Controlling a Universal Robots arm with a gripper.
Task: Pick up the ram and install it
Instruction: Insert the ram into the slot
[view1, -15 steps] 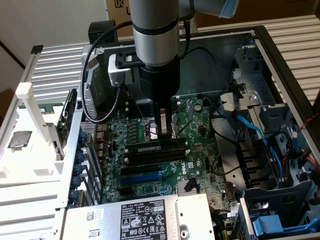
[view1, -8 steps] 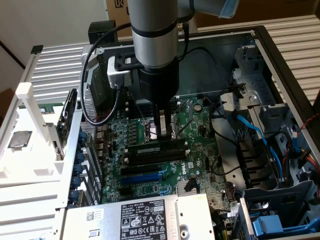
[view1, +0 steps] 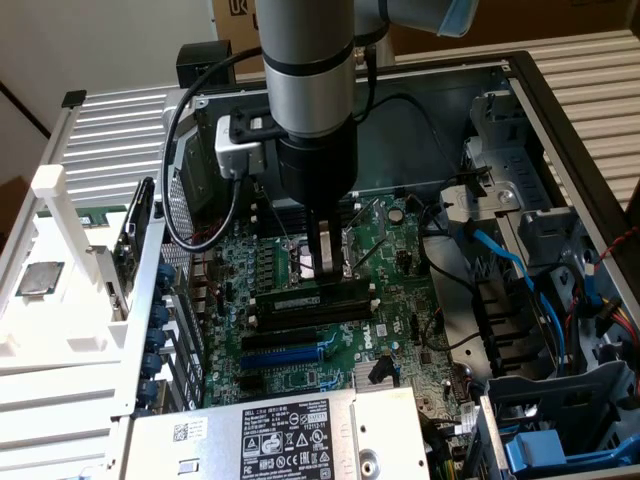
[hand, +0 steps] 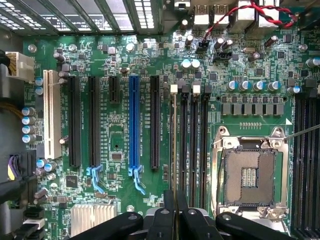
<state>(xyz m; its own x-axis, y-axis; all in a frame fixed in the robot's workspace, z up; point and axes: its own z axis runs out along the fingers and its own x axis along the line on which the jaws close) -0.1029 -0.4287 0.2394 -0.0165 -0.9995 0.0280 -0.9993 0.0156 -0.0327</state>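
Two dark fingers (hand: 169, 204) are clenched on the ram (hand: 173, 150), which stands on its edge between them. In the wrist view it is seen as a thin greenish line that runs straight out from the fingers. It lies in line with the outermost memory slot (hand: 173, 89), the one farthest from the socket (hand: 250, 175). Whether it sits already inside this slot or only just above it, I cannot tell.

Just beside the fingers, on the socket side, three black slots (hand: 194, 140) run parallel to the ram. The socket comes after them, with its metal frame open and the pin field bare. On the other side of the fingers, near them, is a black card slot (hand: 155, 125) and then a blue slot (hand: 134, 125), both also parallel to the ram.

In the exterior view the arm (view1: 310, 80) reaches straight down into the open case (view1: 440, 80), and the fingers (view1: 322, 255) are low over the green board (view1: 400, 270). Well apart from the fingers, outside the case, a white rack (view1: 60, 340) carries a square silver chip (view1: 38, 278).
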